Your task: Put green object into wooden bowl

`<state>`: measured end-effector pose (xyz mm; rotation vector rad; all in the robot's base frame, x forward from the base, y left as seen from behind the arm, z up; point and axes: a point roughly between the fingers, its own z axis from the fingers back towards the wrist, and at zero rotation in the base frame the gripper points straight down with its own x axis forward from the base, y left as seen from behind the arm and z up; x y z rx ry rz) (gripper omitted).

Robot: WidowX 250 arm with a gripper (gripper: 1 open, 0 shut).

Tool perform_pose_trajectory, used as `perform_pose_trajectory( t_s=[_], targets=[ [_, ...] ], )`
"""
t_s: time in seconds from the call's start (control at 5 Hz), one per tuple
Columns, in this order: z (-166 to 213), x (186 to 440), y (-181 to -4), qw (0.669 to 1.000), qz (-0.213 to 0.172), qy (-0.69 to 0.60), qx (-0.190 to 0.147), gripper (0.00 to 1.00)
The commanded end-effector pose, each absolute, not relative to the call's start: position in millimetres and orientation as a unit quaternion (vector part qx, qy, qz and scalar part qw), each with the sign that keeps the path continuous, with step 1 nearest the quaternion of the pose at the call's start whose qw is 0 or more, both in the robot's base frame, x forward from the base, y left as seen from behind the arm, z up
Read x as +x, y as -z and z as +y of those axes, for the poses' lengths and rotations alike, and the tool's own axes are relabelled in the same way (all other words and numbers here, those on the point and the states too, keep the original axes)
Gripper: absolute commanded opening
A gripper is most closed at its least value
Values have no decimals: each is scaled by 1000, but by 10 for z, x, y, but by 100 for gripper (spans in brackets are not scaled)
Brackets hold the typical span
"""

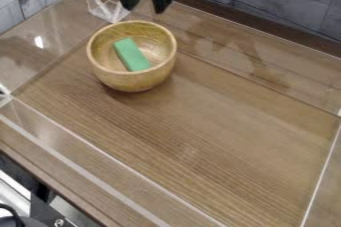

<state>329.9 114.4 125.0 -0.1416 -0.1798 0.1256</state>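
Note:
The green object (131, 55), a small bright green block, lies inside the wooden bowl (132, 76), leaning against its inner slope. The round tan bowl stands on the wooden table at the upper left. My gripper (143, 0) hangs above and behind the bowl's far rim, near the top edge of the picture. Its black fingers (162, 0) stand apart with nothing between them, so it is open. It touches neither the bowl nor the block.
A clear plastic wall (40, 121) borders the wooden table (213, 121) on all sides. A clear, angled plastic piece (100, 5) stands behind the bowl beside the gripper. Grey planks form the backdrop at the top right.

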Motion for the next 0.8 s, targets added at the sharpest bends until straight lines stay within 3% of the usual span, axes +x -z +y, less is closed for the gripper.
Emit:
perform_pose_trajectory(
  t_s=[0.0, 0.6],
  targets=[
    [1251, 3362, -1496, 989, -125, -65, -46, 100],
    [1451, 3404, -1365, 993, -102, -45, -38, 100]
  ],
)
